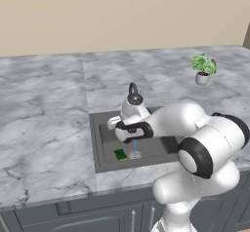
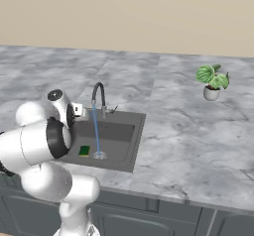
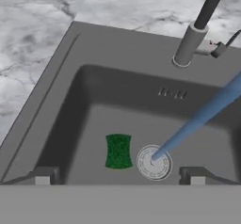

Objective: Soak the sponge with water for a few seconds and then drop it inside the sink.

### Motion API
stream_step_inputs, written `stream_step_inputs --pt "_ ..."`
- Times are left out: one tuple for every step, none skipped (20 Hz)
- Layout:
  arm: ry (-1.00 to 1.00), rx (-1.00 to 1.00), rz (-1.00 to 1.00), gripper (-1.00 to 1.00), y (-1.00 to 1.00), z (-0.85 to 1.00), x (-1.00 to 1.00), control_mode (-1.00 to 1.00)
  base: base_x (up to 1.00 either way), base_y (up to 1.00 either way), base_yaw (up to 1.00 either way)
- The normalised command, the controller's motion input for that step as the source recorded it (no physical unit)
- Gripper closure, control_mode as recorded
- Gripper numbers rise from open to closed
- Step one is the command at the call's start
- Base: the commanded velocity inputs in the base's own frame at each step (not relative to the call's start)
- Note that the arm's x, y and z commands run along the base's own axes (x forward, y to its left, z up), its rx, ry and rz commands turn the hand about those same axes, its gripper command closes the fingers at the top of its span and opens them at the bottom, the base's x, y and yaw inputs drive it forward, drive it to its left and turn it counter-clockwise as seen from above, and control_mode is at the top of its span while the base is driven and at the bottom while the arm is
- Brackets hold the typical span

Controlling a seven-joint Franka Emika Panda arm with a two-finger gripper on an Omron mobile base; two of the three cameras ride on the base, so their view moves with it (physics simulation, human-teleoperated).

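Marble counter (image 1: 44, 104) surrounds the sink (image 3: 61, 124). At lower centre of the hand view, the sponge (image 3: 118, 150) lies flat beside the drain (image 3: 154, 162), water (image 3: 197, 119) striking the drain. Gripper (image 3: 120, 176) spread wide, empty, fingertips (image 3: 42, 176) partly cut off.

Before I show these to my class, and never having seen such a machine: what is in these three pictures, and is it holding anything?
A white robot arm works at a kitchen counter. Two pictures look over the arm from behind, left and right. The third looks down from the hand itself; the gripper stands open and holds nothing. Below it, the sponge lies on the floor of the sink, beside the drain. Water runs from the faucet onto the drain. A potted plant stands on the counter.
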Motion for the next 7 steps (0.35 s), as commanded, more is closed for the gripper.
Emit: stream_step_inputs --pt "0.00 0.00 0.00 -1.00 0.00 0.72 -0.20 -1.00 0.00 0.00 0.00" --pt "0.00 0.00 0.00 -1.00 0.00 0.67 -0.26 -1.00 0.00 0.00 0.00" --pt "0.00 0.00 0.01 -1.00 0.00 0.61 -0.33 -1.00 0.00 0.00 0.00" --pt "0.01 0.00 0.01 -1.00 0.00 0.56 -0.38 -1.00 0.00 0.00 0.00" --pt "0.02 0.00 0.02 -1.00 0.00 0.46 -0.45 -1.00 0.00 0.00 0.00" --pt "0.03 0.00 0.03 -1.00 0.00 0.41 -0.50 -1.00 0.00 0.00 0.00" --pt "0.04 0.00 0.03 -1.00 0.00 0.39 -0.54 -1.00 0.00 0.00 0.00"
